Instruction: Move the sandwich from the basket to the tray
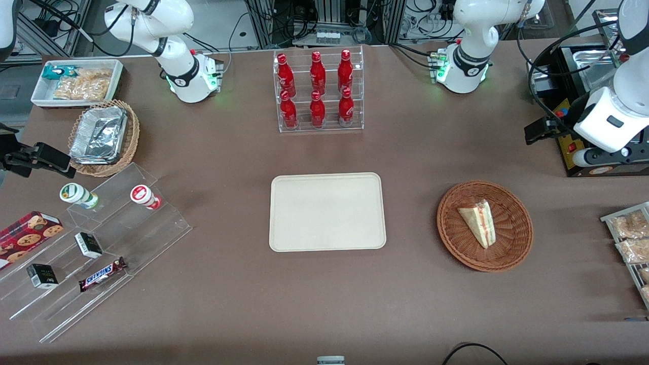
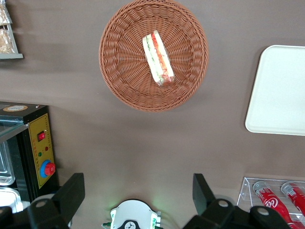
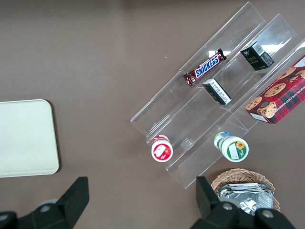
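The sandwich (image 1: pixel 479 222) (image 2: pixel 158 58), a white wedge with red and green filling, lies in the round reddish-brown basket (image 1: pixel 513 244) (image 2: pixel 119 71). The cream tray (image 1: pixel 327 212) (image 2: pixel 281 90) sits bare at the table's middle, beside the basket toward the parked arm's end. My gripper (image 1: pixel 533 133) (image 2: pixel 138 193) hangs open and holds nothing. It is raised above the table, farther from the front camera than the basket and apart from it, toward the working arm's end. The arm's base shows between its fingers in the left wrist view.
A black appliance (image 1: pixel 583 101) (image 2: pixel 40 152) with a red button stands close beside the gripper. A clear rack of red bottles (image 1: pixel 318 91) (image 2: pixel 276 195) stands farther from the front camera than the tray. Bagged snacks (image 1: pixel 631 238) lie at the working arm's end. Acrylic steps (image 1: pixel 101 243) with snacks sit at the parked arm's end.
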### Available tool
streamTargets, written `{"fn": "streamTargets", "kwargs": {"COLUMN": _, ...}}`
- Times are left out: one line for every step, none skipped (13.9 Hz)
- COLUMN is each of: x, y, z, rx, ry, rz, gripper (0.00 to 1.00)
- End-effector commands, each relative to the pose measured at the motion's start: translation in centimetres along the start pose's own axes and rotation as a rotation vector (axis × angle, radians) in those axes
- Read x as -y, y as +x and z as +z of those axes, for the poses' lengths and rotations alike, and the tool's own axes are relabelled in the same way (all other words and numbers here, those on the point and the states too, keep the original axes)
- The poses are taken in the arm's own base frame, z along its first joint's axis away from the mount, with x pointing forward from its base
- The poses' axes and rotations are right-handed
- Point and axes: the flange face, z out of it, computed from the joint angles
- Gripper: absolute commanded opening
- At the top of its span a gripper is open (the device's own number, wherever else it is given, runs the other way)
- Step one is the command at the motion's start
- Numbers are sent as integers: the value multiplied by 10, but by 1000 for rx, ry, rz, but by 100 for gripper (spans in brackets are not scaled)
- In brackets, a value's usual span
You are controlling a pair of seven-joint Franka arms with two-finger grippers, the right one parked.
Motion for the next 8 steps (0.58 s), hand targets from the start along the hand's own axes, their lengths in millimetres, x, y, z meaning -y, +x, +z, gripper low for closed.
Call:
{"fn": "streamTargets", "kwargs": {"x": 1, "y": -4, "z": -5, "rx": 10, "ry": 0, "rz": -1, "gripper": 100}}
{"fn": "streamTargets", "kwargs": {"x": 1, "y": -2, "z": -7, "rx": 6, "ry": -2, "rz": -8, "gripper": 100}}
{"fn": "streamTargets", "kwargs": {"x": 2, "y": -1, "z": -6, "rx": 9, "ry": -2, "rz": -9, "gripper": 100}}
{"fn": "streamTargets", "kwargs": {"x": 3, "y": -1, "z": -3, "rx": 14, "ry": -2, "rz": -11, "gripper": 100}}
{"fn": "streamTargets", "kwargs": {"x": 4, "y": 1, "z": 1, "rx": 23, "ry": 1, "rz": -14, "gripper": 100}}
{"fn": "streamTargets", "kwargs": {"x": 4, "y": 4, "z": 5, "rx": 31, "ry": 2, "rz": -14, "gripper": 100}}
{"fn": "streamTargets", "kwargs": {"x": 4, "y": 11, "z": 15, "rx": 51, "ry": 9, "rz": -16, "gripper": 100}}
{"fn": "streamTargets", "kwargs": {"x": 5, "y": 14, "z": 21, "rx": 70, "ry": 14, "rz": -14, "gripper": 100}}
